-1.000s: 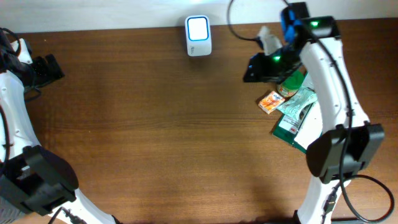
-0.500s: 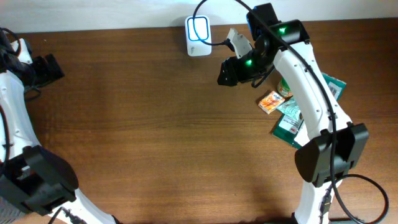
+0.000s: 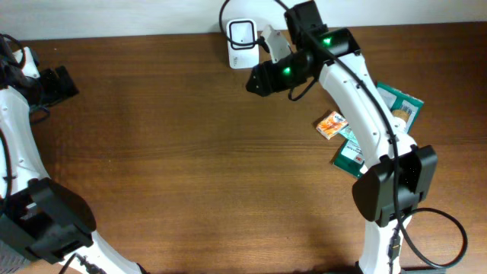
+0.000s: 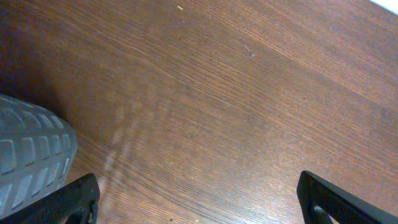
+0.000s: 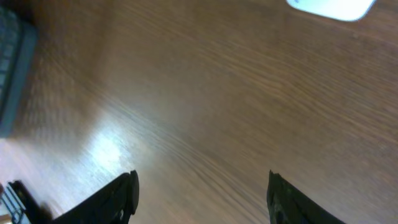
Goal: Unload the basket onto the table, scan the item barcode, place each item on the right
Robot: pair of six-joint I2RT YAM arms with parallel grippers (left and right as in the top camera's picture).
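Observation:
The white barcode scanner (image 3: pixel 242 34) stands at the table's far edge, its unlit face up; its corner shows in the right wrist view as a white scanner (image 5: pixel 329 6). My right gripper (image 3: pixel 255 79) hovers just in front and to the right of it. In the right wrist view the right gripper (image 5: pixel 201 186) is open, with only blurred bare wood between its fingers. The items lie at the right: an orange packet (image 3: pixel 332 124) and green pouches (image 3: pixel 354 150). My left gripper (image 3: pixel 59 84) rests at the far left; the left wrist view shows this left gripper (image 4: pixel 198 186) wide open over wood.
A second green pouch (image 3: pixel 401 105) lies beyond the right arm. A grey ribbed object (image 4: pixel 31 155) sits beside my left fingers. A blurred grey shape (image 5: pixel 12 62) lies at the left edge of the right wrist view. The back wall runs behind the scanner.
My right arm has swung left, away from the pile of packets to the front of the scanner, its jaws a little wider. The left arm has not moved.

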